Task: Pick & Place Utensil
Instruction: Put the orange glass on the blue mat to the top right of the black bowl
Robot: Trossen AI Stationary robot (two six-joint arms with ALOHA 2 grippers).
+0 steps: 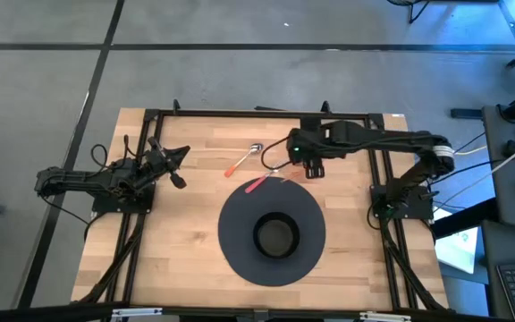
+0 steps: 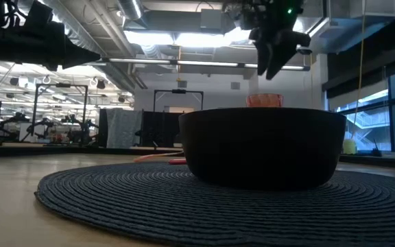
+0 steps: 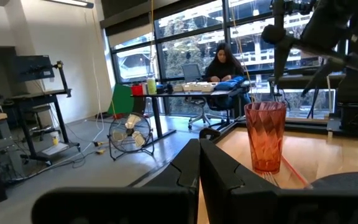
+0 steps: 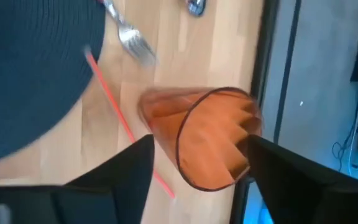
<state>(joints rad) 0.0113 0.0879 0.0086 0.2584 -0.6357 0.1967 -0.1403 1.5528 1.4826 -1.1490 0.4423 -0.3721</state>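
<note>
Utensils lay on the table [image 1: 177, 259] beside the round mat [image 1: 240, 259], under the right arm.

A silver-bowled spoon [image 1: 244, 158] and a fork [image 4: 131, 37], both red-handled, were seen flat on the wood at the mat's far edge. The right jaws [image 1: 314, 166] were held wide open above a ribbed orange tumbler [image 4: 207, 140], gripping nothing. The left jaws [image 1: 175, 166] were closed and empty, well apart. A dark bowl [image 2: 262, 146] was seen on the mat.

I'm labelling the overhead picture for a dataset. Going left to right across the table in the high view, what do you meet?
left gripper → spoon → round dark placemat with the bowl at its middle → right gripper, above the orange cup
</note>
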